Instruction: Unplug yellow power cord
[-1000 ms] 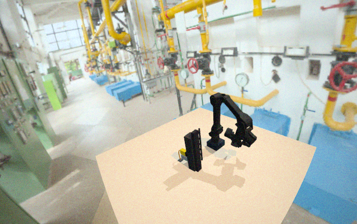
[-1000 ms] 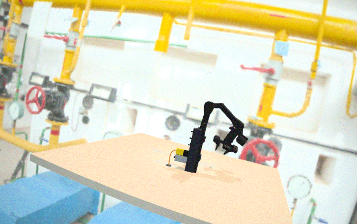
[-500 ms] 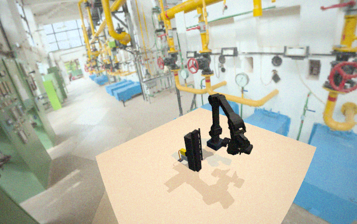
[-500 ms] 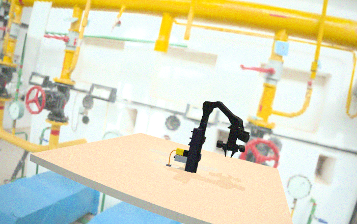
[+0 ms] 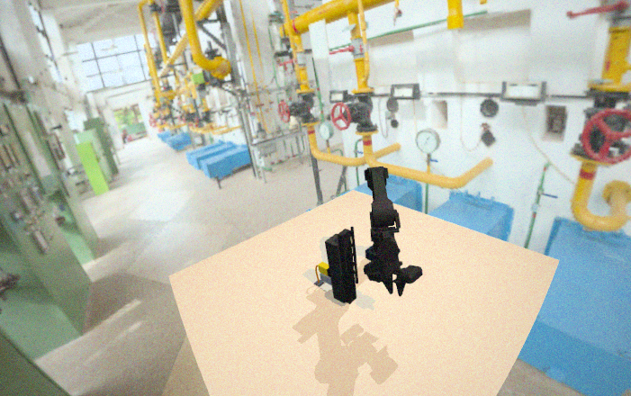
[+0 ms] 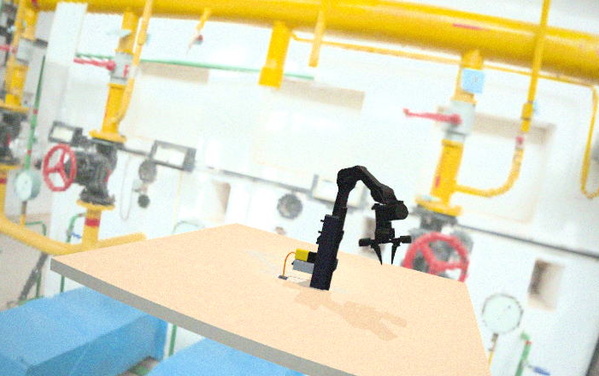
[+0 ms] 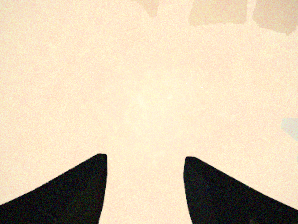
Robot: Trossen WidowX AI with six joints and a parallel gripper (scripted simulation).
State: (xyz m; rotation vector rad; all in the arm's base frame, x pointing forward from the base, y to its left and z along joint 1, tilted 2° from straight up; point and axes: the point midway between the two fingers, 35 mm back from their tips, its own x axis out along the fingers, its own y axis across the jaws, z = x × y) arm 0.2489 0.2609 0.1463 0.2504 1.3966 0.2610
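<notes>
The black power strip (image 5: 343, 268) (image 6: 326, 255) appears to be the tall block standing upright on the table. The yellow plug (image 5: 323, 268) (image 6: 301, 255) is at its left side, with a dark part between it and the block; how far it is seated cannot be told. The thin orange-yellow cord (image 6: 284, 264) curves from the plug down to the table. My gripper (image 5: 395, 293) (image 6: 386, 263) (image 7: 145, 165) is partly open and empty, fingers pointing down. It hangs above the table, right of the block in the top and exterior views and apart from the plug. The wrist view shows neither plug nor cord.
The table (image 5: 258, 315) (image 6: 198, 280) carries the block. A grey box (image 6: 302, 266) sits under the plug, and a small dark piece (image 5: 319, 283) (image 6: 282, 277) lies at the cord's foot. The upright block stands between my gripper and the plug in the top and exterior views.
</notes>
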